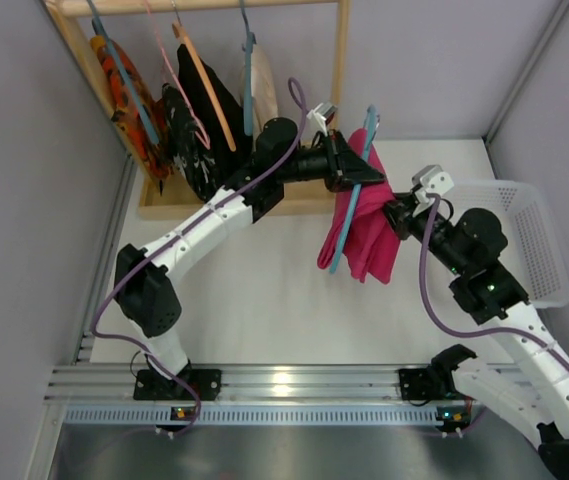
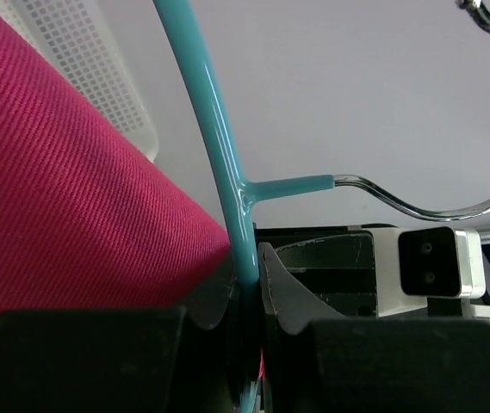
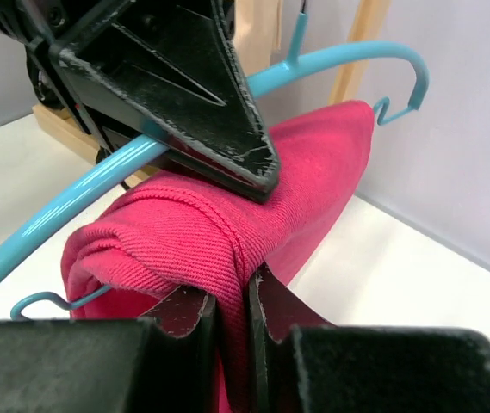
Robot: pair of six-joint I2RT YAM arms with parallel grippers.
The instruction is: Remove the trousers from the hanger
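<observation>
The pink-red trousers (image 1: 367, 228) hang folded over a teal hanger (image 1: 353, 205) held in the air above the table's middle right. My left gripper (image 1: 356, 168) is shut on the hanger's teal bar (image 2: 227, 185), just below its neck and metal hook (image 2: 425, 203); the trousers (image 2: 51, 189) fill the left of that view. My right gripper (image 1: 400, 216) is shut on a fold of the trousers (image 3: 227, 232), pinched between its fingers (image 3: 272, 307) from the right side. The hanger (image 3: 81, 200) and the left gripper's black finger (image 3: 184, 90) show above the fabric in the right wrist view.
A wooden rack (image 1: 309, 60) at the back left holds several hangers with garments, among them a black one (image 1: 199, 125) and an orange patterned one (image 1: 129, 95). A white mesh basket (image 1: 534, 235) stands at the right edge, and its corner shows in the left wrist view (image 2: 98, 77).
</observation>
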